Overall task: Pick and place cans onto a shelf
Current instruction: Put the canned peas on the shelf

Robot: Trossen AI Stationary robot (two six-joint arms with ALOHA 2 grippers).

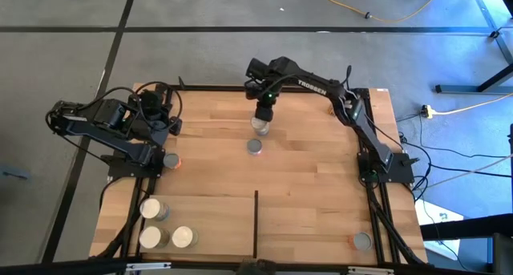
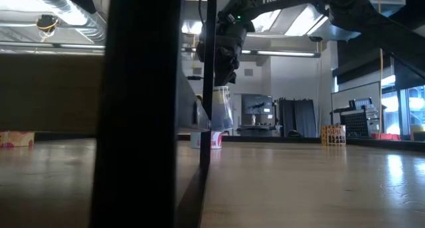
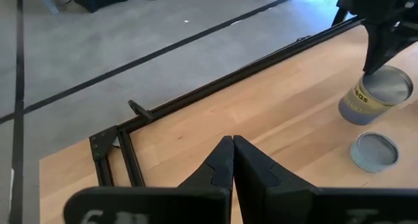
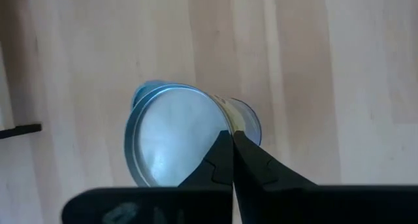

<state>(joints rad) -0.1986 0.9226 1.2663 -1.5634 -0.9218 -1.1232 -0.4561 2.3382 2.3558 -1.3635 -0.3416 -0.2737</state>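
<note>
Robotics lab, ceiling ducts point(image 2: 66, 5), grey floor point(image 1: 200, 6), loose cables point(image 1: 377, 14)

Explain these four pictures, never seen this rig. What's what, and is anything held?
Two robot arms work at a wooden table. One picture looks straight down from above, one looks level across the tabletop, and the other two come from cameras on each arm's wrist.

The right gripper is over the table's middle, shut on the rim of a tilted can, apparently pinching it. The left gripper is shut, holds nothing and waits at the left edge.

A second can stands just beside the tilted one. Three cans sit on the shelf, the panel with the black divider. Three more stand elsewhere on the table.
</note>
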